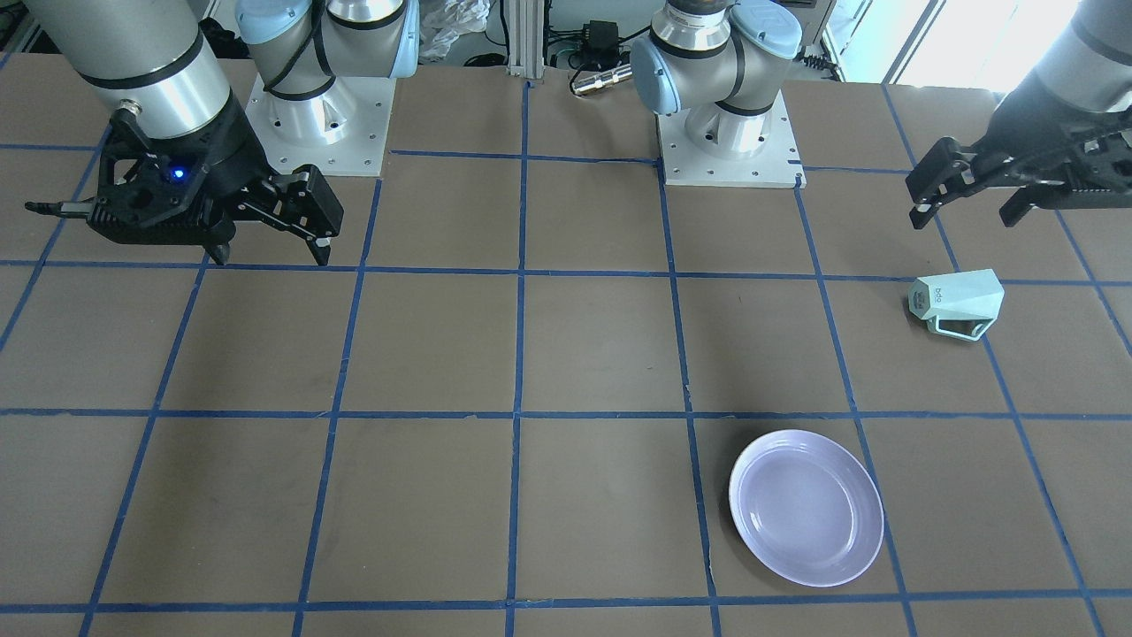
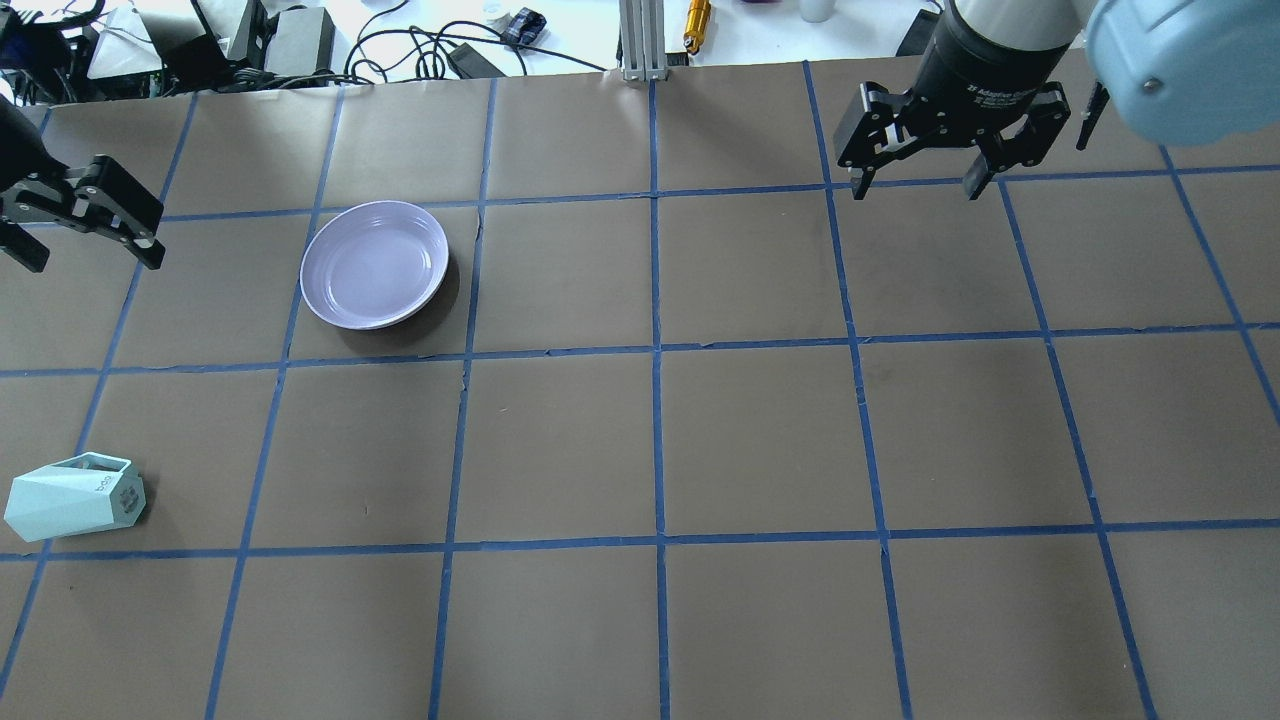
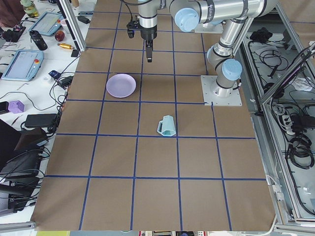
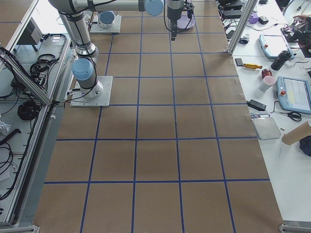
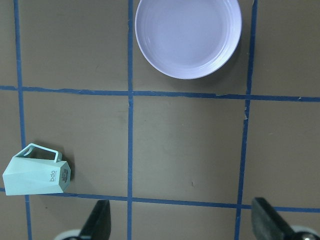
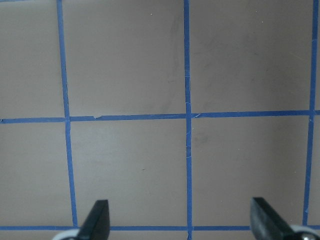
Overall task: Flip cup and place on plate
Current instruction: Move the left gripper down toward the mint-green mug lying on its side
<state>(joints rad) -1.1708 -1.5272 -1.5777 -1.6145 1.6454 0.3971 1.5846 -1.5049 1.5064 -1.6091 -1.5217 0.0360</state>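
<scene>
Cup [image 1: 959, 303] is lying on its side, apart from plate [image 1: 806, 507]; left gripper [image 1: 962, 215] is hovering nearby, jaws spread, likely to grab it; right gripper [image 1: 270, 255] is idling, jaws likewise apart.

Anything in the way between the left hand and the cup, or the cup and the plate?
Nothing visible. Only bare table lies between the open left hand and the cup on its side, and between the cup and the plate.

The right gripper [image 6: 181, 220], jaws wide apart, hangs above a brown table [image 6: 125, 65] gridded with blue tape lines [image 6: 186, 75].
</scene>
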